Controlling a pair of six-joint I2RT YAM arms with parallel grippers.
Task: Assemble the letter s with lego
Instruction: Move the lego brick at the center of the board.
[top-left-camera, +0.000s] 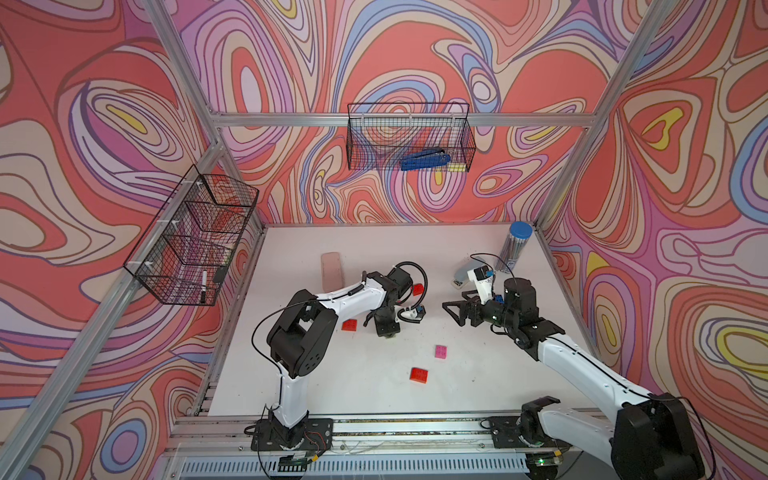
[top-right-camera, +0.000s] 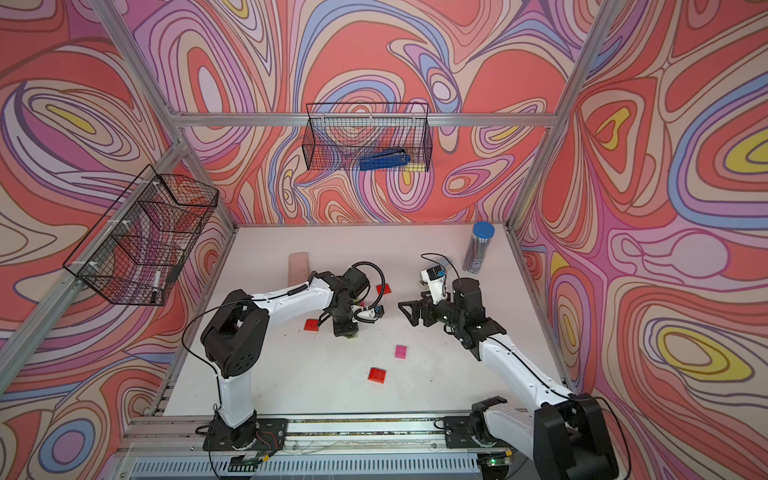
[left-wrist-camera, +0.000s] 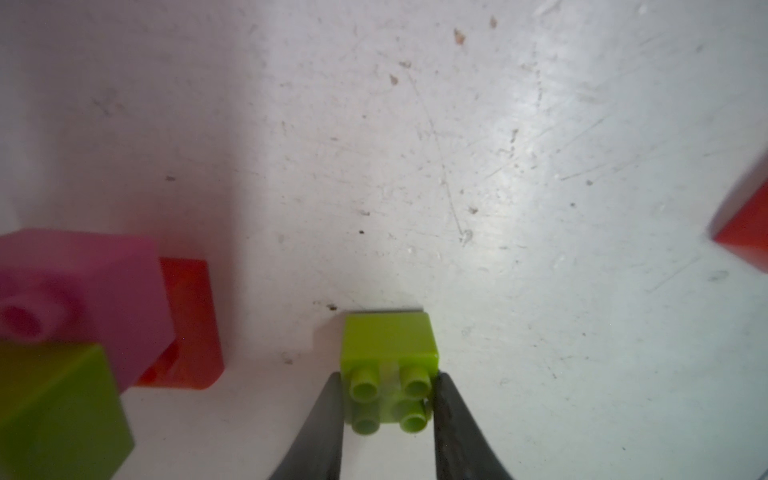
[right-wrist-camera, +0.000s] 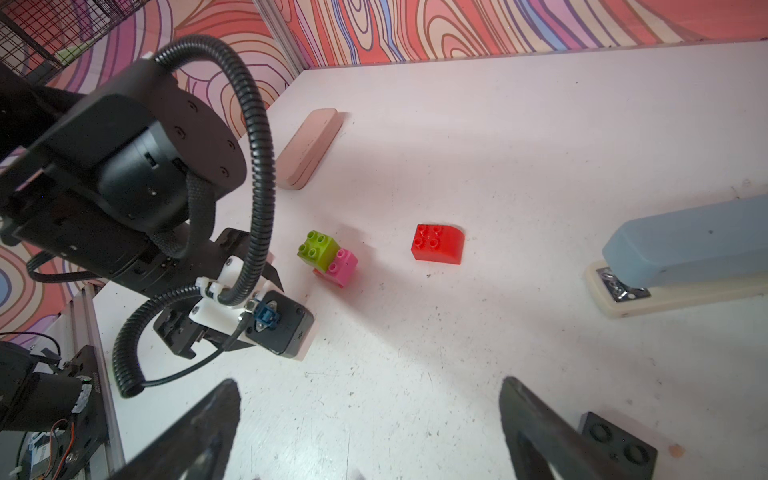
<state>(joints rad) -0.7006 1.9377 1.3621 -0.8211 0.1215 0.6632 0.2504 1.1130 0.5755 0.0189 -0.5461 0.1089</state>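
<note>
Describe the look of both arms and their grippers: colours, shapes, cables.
The left arm and right arm both have glossy white tubular links between bulky black joint housings, and each stands on a black base plate. A black ribbed hose loops at the left wrist, and thin black cables run along both arms. The left gripper and right gripper have dark, tapered, blade-like fingers.

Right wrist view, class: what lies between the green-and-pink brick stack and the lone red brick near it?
Nothing. The right wrist view shows bare table between the stack and the red brick, with only small specks.
</note>
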